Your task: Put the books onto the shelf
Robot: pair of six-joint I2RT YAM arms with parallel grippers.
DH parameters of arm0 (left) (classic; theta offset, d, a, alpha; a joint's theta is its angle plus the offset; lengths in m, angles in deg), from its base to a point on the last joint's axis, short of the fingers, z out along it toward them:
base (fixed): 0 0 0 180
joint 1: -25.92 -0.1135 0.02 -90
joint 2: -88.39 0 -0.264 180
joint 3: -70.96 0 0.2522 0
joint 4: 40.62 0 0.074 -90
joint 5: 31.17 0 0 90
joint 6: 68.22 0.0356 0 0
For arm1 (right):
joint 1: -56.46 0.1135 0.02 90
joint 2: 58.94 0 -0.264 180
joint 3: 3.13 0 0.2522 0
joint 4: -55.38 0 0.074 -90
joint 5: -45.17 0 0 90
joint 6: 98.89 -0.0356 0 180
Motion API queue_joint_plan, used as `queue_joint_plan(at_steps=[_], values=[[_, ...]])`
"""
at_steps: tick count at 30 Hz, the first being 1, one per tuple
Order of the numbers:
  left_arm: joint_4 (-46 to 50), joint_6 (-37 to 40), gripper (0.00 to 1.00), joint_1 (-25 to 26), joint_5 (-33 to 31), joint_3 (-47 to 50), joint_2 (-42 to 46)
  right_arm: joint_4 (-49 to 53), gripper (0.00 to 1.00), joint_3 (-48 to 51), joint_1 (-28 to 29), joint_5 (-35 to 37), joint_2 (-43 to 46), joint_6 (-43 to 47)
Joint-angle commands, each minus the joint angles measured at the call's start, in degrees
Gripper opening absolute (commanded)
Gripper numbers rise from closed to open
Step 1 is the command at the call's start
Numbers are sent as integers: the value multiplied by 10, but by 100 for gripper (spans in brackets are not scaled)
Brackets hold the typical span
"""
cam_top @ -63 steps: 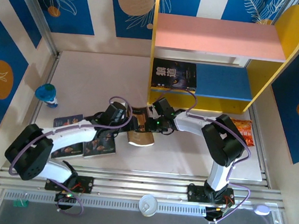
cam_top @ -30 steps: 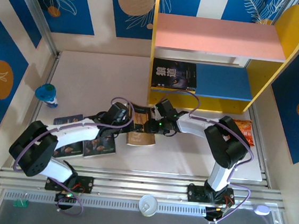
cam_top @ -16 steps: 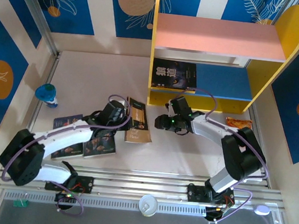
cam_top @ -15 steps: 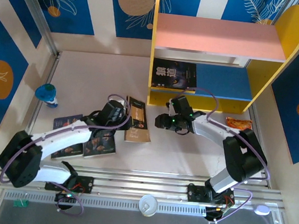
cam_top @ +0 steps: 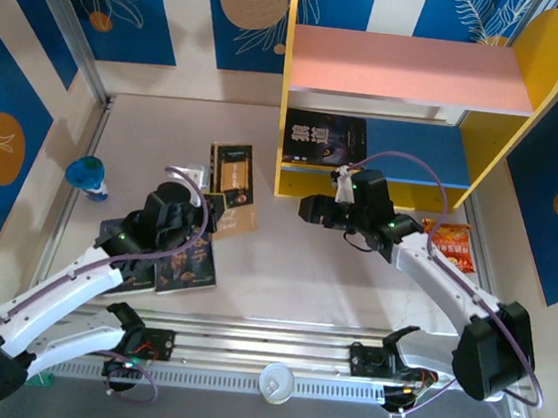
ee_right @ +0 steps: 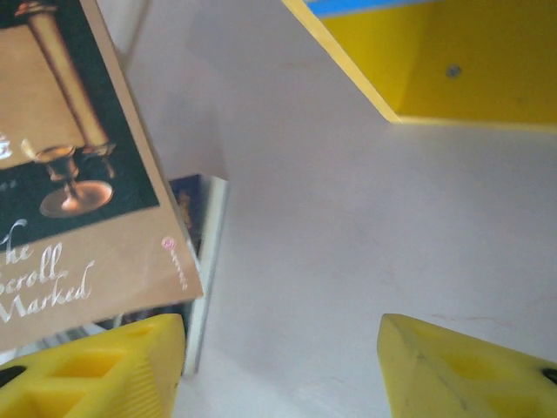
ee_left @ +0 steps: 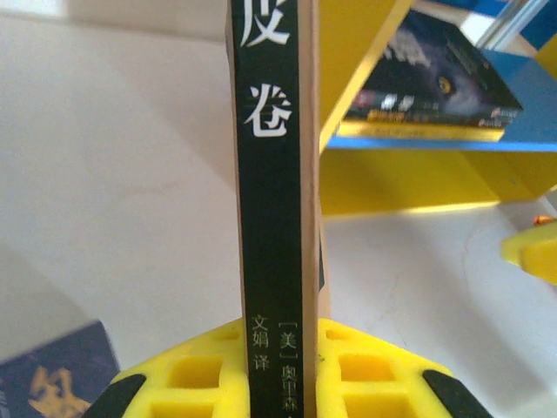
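left gripper (ee_left: 283, 353) clamped on brown book (ee_left: 270, 174) at its spine foot, book upright in the air left of the shelf (cam_top: 414, 68); right gripper (ee_right: 278, 361) open, empty. Thin light paperback, probably floppy: spine-side hold looks right.

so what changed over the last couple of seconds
The right gripper let go of the brown book and pulled back right, toward the shelf, jaws open. The left gripper closed on the book and lifted it back and leftward. The wolf book on the shelf and the books lying at left stayed put.
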Motion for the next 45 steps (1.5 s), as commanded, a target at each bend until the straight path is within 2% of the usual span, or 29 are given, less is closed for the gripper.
queue_joint_plan(at_steps=[1,8,18,25,34,45], values=[[-24,76,0,2,-55,-91,6,-13,62,-16,-2,-20,35,-19],[-81,133,0,3,15,-241,-21,-43,63,-84,-4,-49,63,-31],[-265,117,0,2,88,-325,-48,-144,69,-180,-10,-75,62,-70],[-350,106,0,3,126,-392,-114,-233,75,-232,-27,-113,35,-118],[-437,106,0,28,131,-451,-204,-286,84,-297,-35,-133,1,-148],[-463,107,0,80,135,-481,-253,-349,87,-323,-46,-162,-27,-185]])
